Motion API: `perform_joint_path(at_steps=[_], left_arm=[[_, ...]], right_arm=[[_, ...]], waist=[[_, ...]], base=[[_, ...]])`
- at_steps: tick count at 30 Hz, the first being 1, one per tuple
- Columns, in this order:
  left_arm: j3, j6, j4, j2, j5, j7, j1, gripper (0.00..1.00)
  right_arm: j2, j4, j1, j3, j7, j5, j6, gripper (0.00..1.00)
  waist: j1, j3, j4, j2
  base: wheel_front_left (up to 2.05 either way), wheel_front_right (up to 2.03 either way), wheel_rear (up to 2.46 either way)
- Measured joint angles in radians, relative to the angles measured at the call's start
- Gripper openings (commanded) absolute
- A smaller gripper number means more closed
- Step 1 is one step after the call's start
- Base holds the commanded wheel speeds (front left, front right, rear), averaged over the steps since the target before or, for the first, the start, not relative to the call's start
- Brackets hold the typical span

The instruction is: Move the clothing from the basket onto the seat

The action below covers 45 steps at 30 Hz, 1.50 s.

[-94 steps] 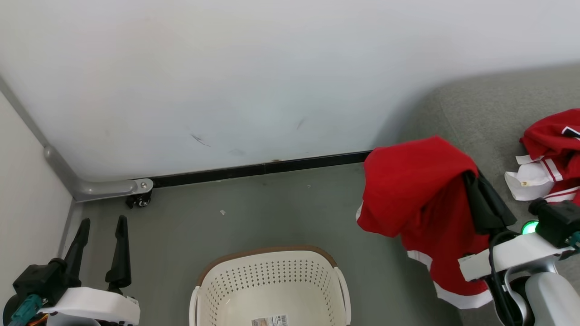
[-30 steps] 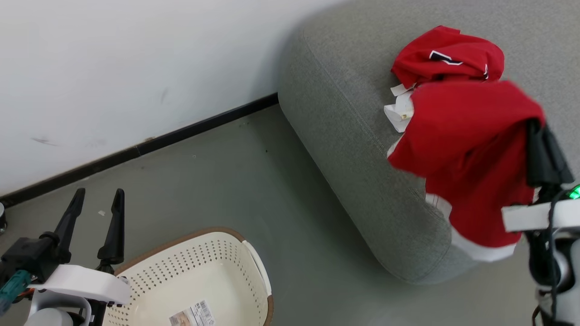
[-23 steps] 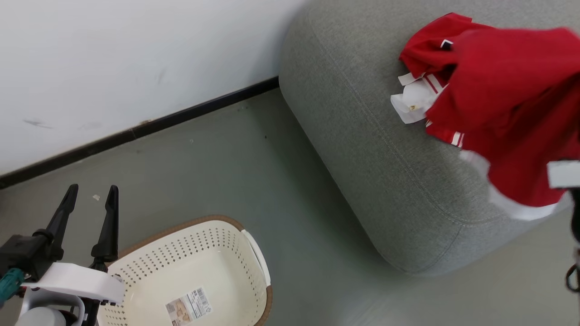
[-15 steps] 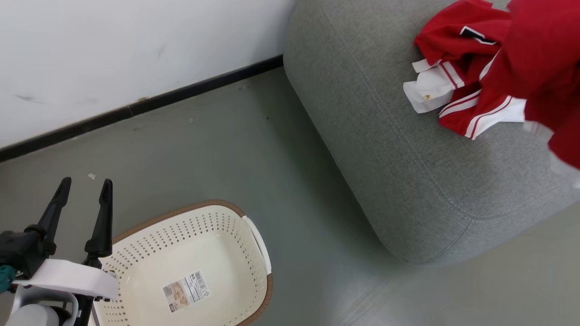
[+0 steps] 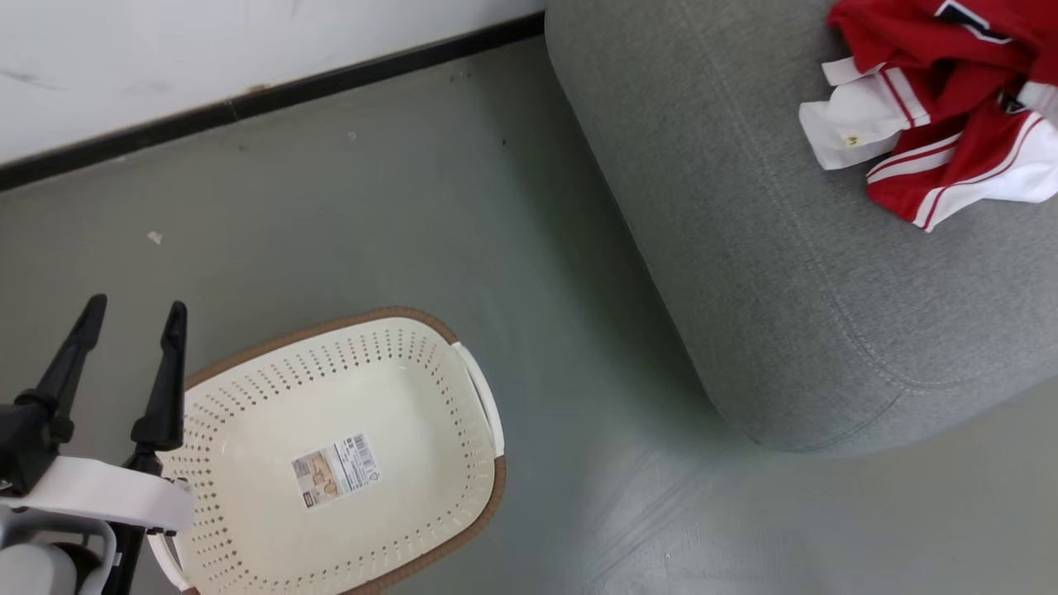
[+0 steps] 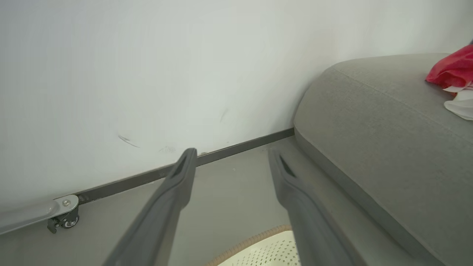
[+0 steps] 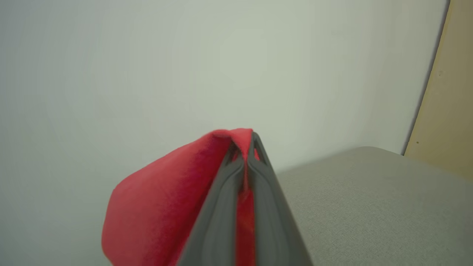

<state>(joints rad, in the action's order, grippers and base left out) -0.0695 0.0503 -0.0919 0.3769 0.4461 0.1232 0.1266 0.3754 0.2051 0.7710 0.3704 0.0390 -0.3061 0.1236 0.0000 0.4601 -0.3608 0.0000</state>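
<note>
On the floor of the cream-white perforated plastic basket [image 5: 397, 357], a paper label [image 5: 335, 471] shows a barcode [image 5: 357, 449], print unreadable. Red white-striped clothing [image 5: 950, 87] lies on the grey fabric seat [image 5: 744, 264]. Left gripper [image 5: 135, 307] jaws apart; right gripper [image 7: 244, 149] jaws clamped on red cloth [image 7: 159, 199]

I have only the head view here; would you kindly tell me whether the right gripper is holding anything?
Observer: Yes; in the right wrist view the right gripper is shut on a red garment.
Operator: Thank you. Is the seat near it?
Observer: The grey seat lies at that view's lower right, beyond the gripper.
Operator: And where does the left gripper point?
Observer: It is open and points at the wall, where a caster wheel sits at the base.
</note>
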Motion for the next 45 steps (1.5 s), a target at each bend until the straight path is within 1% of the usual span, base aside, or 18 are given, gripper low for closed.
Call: perform_joint_path(at_steps=[4, 11, 16, 20, 26, 36, 37, 38, 39, 40, 41, 45], left_arm=[[0.014, 0.001, -0.025, 0.014, 0.0, -0.01, 0.001, 1.0], [0.023, 0.002, -0.058, 0.031, -0.001, -0.026, 0.009, 1.0], [0.025, 0.009, -0.077, 0.036, -0.001, -0.036, 0.025, 1.0], [0.026, 0.009, -0.091, 0.042, -0.008, -0.04, 0.05, 1.0], [0.025, 0.008, -0.1, 0.058, -0.01, -0.049, 0.079, 1.0], [0.025, 0.007, -0.105, 0.067, -0.017, -0.052, 0.13, 1.0], [0.025, 0.007, -0.105, 0.068, -0.017, -0.053, 0.134, 1.0], [0.025, 0.007, -0.105, 0.07, -0.018, -0.054, 0.137, 1.0], [0.026, 0.007, -0.105, 0.071, -0.019, -0.056, 0.139, 1.0], [0.026, 0.007, -0.105, 0.071, -0.02, -0.056, 0.141, 1.0], [0.026, 0.007, -0.103, 0.071, -0.02, -0.056, 0.144, 1.0], [0.026, 0.007, -0.091, 0.069, -0.02, -0.051, 0.151, 1.0]], right_arm=[[0.025, 0.047, 0.037, 0.005, -0.014, 0.014, 0.0, 0.0], [0.062, 0.086, 0.098, 0.044, -0.014, 0.049, 0.0, 0.0], [0.066, 0.188, 0.095, 0.109, -0.038, 0.111, 0.0, 0.0], [0.044, 0.257, 0.095, 0.178, -0.049, 0.115, 0.0, 0.0], [-0.043, 0.351, 0.105, 0.253, -0.078, 0.068, 0.0, 0.0], [-0.06, 0.425, 0.165, 0.293, -0.101, 0.069, 0.0, 0.0], [-0.061, 0.43, 0.169, 0.297, -0.101, 0.069, 0.0, 0.04], [-0.062, 0.434, 0.175, 0.301, -0.101, 0.069, 0.0, 0.29], [-0.062, 0.436, 0.18, 0.304, -0.101, 0.07, 0.0, 0.47], [-0.062, 0.436, 0.181, 0.305, -0.101, 0.073, 0.0, 0.9], [-0.062, 0.436, 0.181, 0.306, -0.101, 0.081, 0.0, 1.0], [-0.061, 0.435, 0.18, 0.318, -0.091, 0.1, 0.0, 1.0]], waist=[[0.0, 0.04, 0.012, 0.0], [0.0, 0.098, 0.028, 0.0], [0.0, 0.145, 0.039, 0.0], [0.0, 0.18, 0.046, 0.0], [0.0, 0.226, 0.053, 0.0], [0.0, 0.28, 0.056, 0.0], [0.0, 0.284, 0.056, 0.0], [0.0, 0.288, 0.055, 0.0], [0.0, 0.291, 0.054, 0.0], [0.0, 0.294, 0.053, 0.0], [0.0, 0.297, 0.051, 0.0], [0.0, 0.298, 0.045, 0.0]], base=[[0.0, 0.0, 0.0], [0.0, 0.0, 0.0], [0.0, 0.0, 0.0], [0.0, 0.0, 0.0], [0.0, 0.0, 0.0], [0.0, 0.0, 0.0], [0.0, 0.0, 0.0], [0.0, 0.0, 0.0], [0.0, 0.0, 0.0], [0.0, 0.0, 0.0], [0.0, 0.0, 0.0], [0.0, 0.0, 0.0]])
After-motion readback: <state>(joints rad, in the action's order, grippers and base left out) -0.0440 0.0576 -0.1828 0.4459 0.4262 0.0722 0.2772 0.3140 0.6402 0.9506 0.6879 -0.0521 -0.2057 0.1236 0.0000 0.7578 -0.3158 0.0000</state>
